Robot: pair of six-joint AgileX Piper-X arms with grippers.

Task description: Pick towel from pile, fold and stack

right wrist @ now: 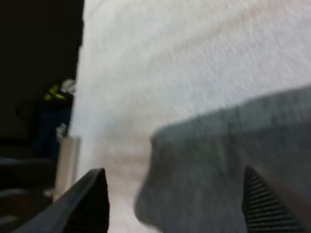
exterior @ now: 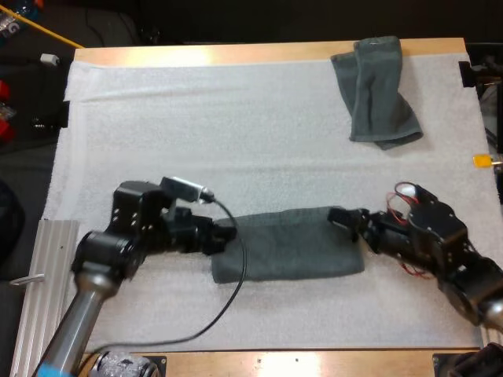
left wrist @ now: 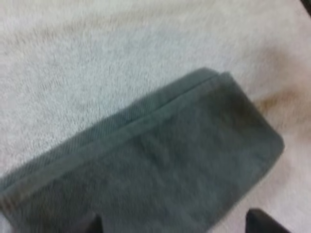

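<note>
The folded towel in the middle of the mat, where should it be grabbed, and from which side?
I'd take the folded towel by its two short ends: left gripper from the left end, right gripper from the right. It lies flat, long side across the mat, and each open gripper sits at one end.

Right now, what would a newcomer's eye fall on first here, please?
A folded towel lies on the white mat, near its middle, the left gripper at one end and the right gripper at the other, both open. A crumpled towel sits at the mat's far right corner.
</note>
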